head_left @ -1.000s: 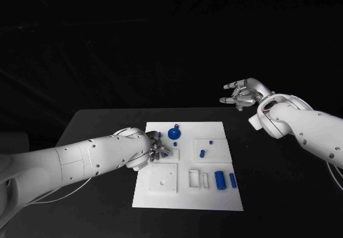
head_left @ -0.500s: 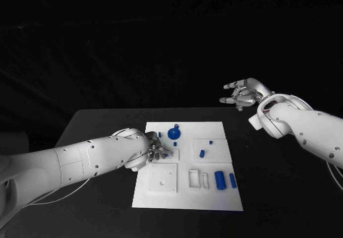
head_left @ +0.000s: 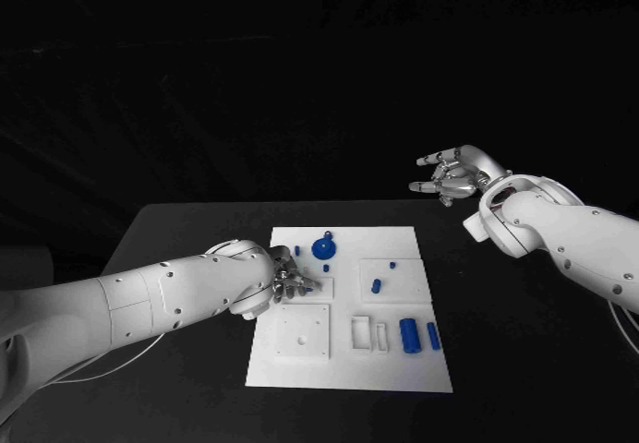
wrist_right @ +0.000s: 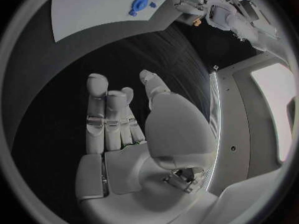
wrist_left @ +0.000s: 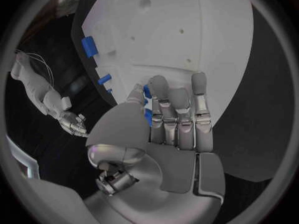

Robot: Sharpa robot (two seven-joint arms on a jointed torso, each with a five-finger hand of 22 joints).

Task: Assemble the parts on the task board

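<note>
- The left hand (head_left: 291, 280) is low over the white board (head_left: 400, 369), fingers (wrist_left: 177, 109) nearly straight and close together. A small blue piece (wrist_left: 147, 91) shows between the thumb and fingers, but I cannot tell whether it is pinched or just lies beneath.
- If the hold is loose, the piece may slip or tilt and miss its hole.
- The fingers may also knock the small blue peg near their tips.
- The right hand (head_left: 451, 173) hangs well apart, fingers spread and holding nothing, so it poses little risk.
</note>
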